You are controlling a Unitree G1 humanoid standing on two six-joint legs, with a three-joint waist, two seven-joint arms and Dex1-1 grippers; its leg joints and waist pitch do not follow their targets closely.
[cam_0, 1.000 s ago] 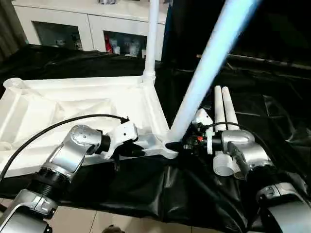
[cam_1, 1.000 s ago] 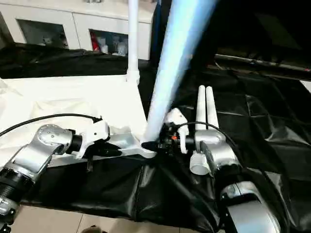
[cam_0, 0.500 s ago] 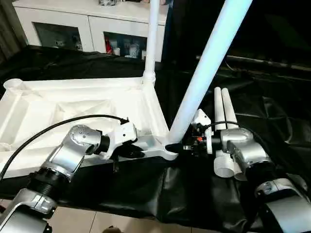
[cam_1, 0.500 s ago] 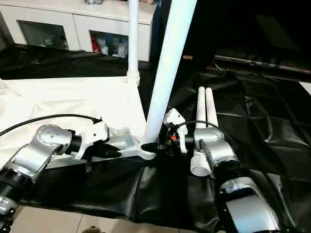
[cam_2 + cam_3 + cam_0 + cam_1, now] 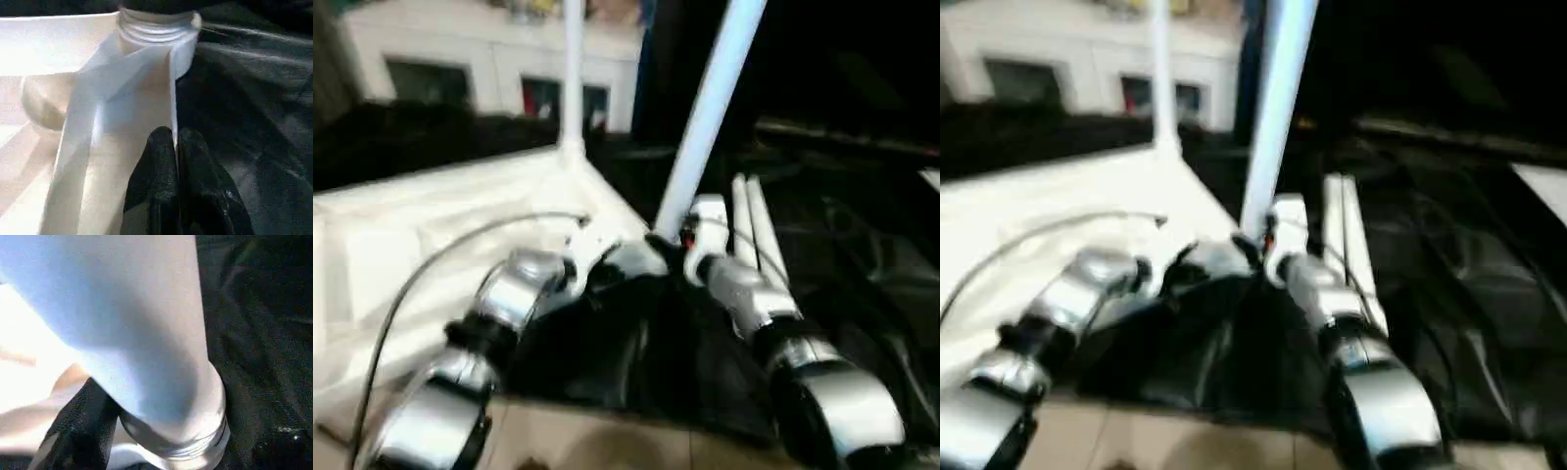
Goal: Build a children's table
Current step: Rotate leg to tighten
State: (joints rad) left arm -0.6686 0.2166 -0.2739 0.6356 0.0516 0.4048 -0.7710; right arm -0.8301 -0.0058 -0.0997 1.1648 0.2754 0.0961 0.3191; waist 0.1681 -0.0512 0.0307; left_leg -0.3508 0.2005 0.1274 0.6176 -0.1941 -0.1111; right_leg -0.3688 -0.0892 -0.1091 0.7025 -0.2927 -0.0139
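- Currently, the upturned white table top is pinched at its near rim by the closed left gripper.
- Beside it, a leaning leg is clasped low by the right gripper, near the corner socket.
- Plastic is judged light, stiff, slippery.
- Black sheeting is spread underneath; a white cabinet is set behind.

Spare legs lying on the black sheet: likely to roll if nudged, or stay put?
The two spare legs are round and smooth, so a sideways push would probably roll them. They lie side by side on the crinkled black sheet, whose folds may check that a little. Long, thin plastic: likely light, stiff, and apt to swing if gripped near one end.
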